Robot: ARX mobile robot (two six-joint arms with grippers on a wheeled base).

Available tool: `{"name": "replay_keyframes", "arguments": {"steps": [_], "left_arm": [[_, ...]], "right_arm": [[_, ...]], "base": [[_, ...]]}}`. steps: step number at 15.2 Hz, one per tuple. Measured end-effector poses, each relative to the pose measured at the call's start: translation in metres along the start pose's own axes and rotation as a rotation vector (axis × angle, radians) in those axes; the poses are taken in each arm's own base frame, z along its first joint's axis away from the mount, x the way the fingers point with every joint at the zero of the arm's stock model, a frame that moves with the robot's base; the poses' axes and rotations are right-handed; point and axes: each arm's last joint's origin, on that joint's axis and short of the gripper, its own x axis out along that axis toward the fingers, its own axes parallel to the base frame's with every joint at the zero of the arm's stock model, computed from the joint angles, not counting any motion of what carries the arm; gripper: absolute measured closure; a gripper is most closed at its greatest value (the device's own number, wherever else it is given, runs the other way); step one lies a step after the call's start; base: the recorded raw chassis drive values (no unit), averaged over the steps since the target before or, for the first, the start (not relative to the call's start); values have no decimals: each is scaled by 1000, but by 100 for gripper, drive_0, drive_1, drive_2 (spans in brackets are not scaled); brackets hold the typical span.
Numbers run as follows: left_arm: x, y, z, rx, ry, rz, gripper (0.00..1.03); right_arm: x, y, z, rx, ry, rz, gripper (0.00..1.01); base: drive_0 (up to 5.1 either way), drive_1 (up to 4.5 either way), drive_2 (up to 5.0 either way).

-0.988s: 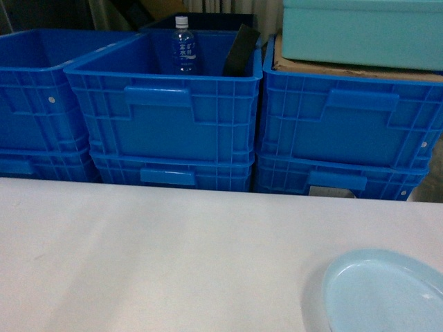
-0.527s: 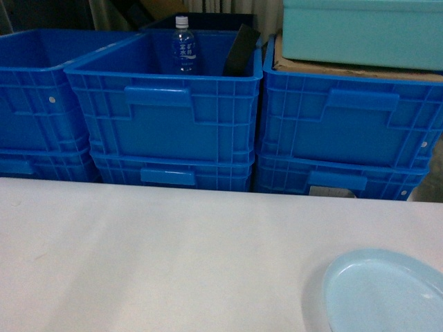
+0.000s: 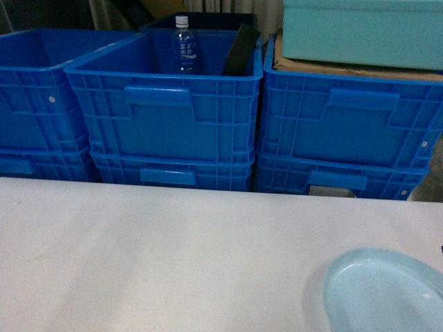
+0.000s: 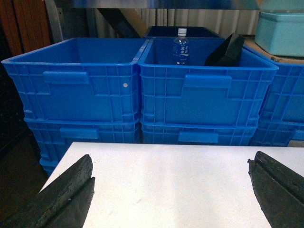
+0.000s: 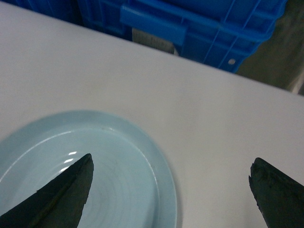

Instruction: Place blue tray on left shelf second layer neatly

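The blue tray point(image 3: 382, 296) is a pale sky-blue oval dish lying flat on the white table point(image 3: 173, 249) at the near right, cut off by the frame edge. In the right wrist view the blue tray point(image 5: 99, 161) fills the lower left. My right gripper point(image 5: 171, 164) hangs open above its right rim, the left finger point(image 5: 66, 192) over the dish and the right finger point(image 5: 275, 192) over bare table. My left gripper point(image 4: 170, 160) stands open over the table's left part with nothing in it. I cannot make out the left shelf second layer.
Stacked dark-blue ribbed crates point(image 3: 166, 111) line the far edge of the table. The middle one holds a water bottle point(image 3: 183, 47) and a black object point(image 3: 239, 52). A teal box point(image 3: 363, 31) sits on cardboard over the right crates. A shiny metal bar point(image 4: 142, 4) crosses the top of the left wrist view.
A small dark sliver has appeared at the right edge of the head view beside the tray. The tray and crates have not moved.
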Motion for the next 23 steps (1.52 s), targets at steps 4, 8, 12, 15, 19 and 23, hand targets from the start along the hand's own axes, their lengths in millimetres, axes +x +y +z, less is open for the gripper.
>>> {"name": "replay_keyframes", "arguments": {"steps": [4, 8, 12, 15, 19, 23], "left_arm": [[0, 0, 0, 0, 0, 0, 5], [0, 0, 0, 0, 0, 0, 5], [0, 0, 0, 0, 0, 0, 5], [0, 0, 0, 0, 0, 0, 5], [0, 0, 0, 0, 0, 0, 5], [0, 0, 0, 0, 0, 0, 5]], "right_arm": [[28, -1, -27, 7, 100, 16, 3], [44, -1, -56, 58, 189, 37, 3], [52, -7, -66, 109, 174, 43, 3], [53, -8, -69, 127, 172, 37, 10], [51, -10, -70, 172, 188, 64, 74], [40, -9, -70, 223, 196, 68, 99]], "base": [[0, 0, 0], [0, 0, 0], [0, 0, 0], [0, 0, 0], [0, 0, 0], [0, 0, 0]]}}
